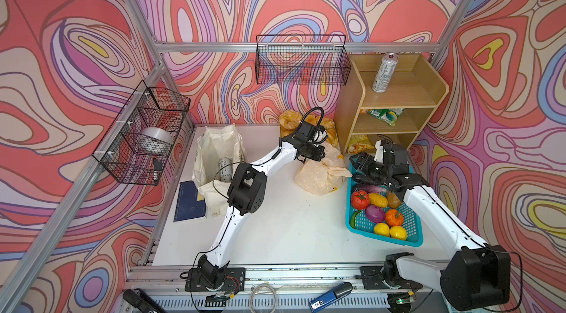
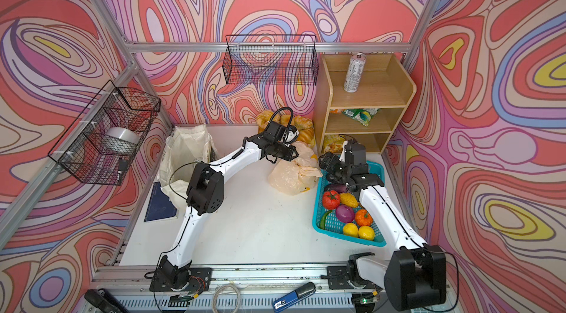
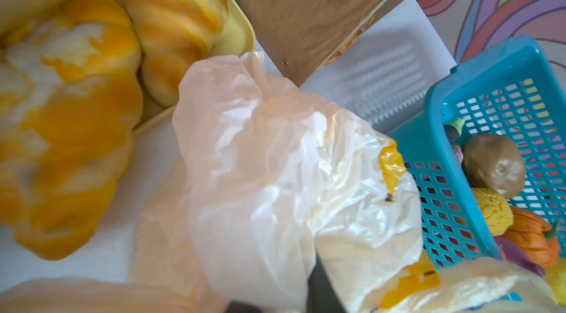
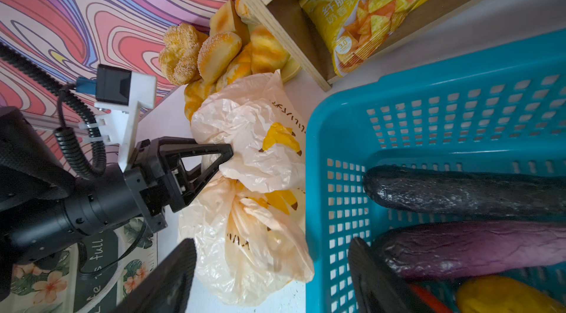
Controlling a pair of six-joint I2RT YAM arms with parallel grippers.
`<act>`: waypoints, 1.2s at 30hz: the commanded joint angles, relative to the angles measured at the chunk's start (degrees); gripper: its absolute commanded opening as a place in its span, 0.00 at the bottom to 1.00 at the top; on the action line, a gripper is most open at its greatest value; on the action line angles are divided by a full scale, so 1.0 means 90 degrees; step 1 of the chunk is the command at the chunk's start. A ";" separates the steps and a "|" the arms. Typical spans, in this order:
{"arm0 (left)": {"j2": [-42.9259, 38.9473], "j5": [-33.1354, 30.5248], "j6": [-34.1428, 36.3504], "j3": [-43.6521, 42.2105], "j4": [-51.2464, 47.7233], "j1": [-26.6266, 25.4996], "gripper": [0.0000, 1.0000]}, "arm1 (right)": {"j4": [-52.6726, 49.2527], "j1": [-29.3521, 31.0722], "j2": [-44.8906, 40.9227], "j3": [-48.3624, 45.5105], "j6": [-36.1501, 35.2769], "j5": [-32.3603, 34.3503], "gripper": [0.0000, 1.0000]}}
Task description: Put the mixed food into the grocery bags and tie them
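I take the teal basket (image 1: 382, 238) as my reference. The plastic bag (image 1: 318, 178), cream with yellow banana prints, lies crumpled on the table (image 1: 291, 228), pressed up against the basket's outer wall on the side facing the left arm.

The left gripper (image 4: 228, 153) reaches over the bag from the side away from the basket. Its fingers are drawn together, with a bunched fold of the bag pinched at their tips.

The right gripper (image 4: 272, 247) hangs over the basket wall that meets the bag, jaws spread wide and holding nothing. One finger is outside the wall above the bag. The other is inside the basket, beside the purple eggplant (image 4: 474, 247).

Inside the basket, a dark cucumber (image 4: 459, 192) lies alongside the eggplant, and two lemons (image 1: 398, 232) sit at the end nearest the arm bases.

Behind the basket stands the wooden shelf (image 1: 352, 106). A tall drink can (image 1: 384, 72) stands upright on its top board, and a yellow snack packet (image 4: 373, 11) sits in its lowest compartment.

The bread rolls (image 4: 214, 54) are heaped beyond the bag, farther from the basket and against the back wall.

The cloth tote (image 1: 214, 149) stands well apart from the basket, across the table past the left arm. Its mouth is open, and a second can (image 1: 225, 169) is inside.
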 commanded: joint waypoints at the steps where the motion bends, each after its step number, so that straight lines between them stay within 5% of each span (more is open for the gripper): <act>1: -0.0257 0.0486 -0.0117 -0.0161 -0.0064 -0.0013 0.00 | -0.0113 0.0027 -0.0165 0.0071 -0.0050 0.0060 0.80; 10: -0.2685 -0.0421 0.0501 -0.0354 -0.0522 0.0030 0.00 | -0.0093 0.0028 -0.0528 0.0414 0.0006 -0.0305 0.81; 19: -0.4544 -0.1474 0.0749 0.0036 -0.1532 0.0808 0.00 | 0.0251 0.0460 -0.0135 0.0829 0.0306 -0.0876 0.80; 28: -0.5588 -0.3186 0.1185 0.0133 -0.2065 0.1960 0.00 | 0.0668 0.2936 0.2315 0.2964 0.0203 -0.0650 0.81; 36: -0.5991 -0.3366 0.1042 -0.0039 -0.1690 0.2853 0.00 | 0.0676 0.4137 0.4749 0.5432 0.0185 -0.1092 0.81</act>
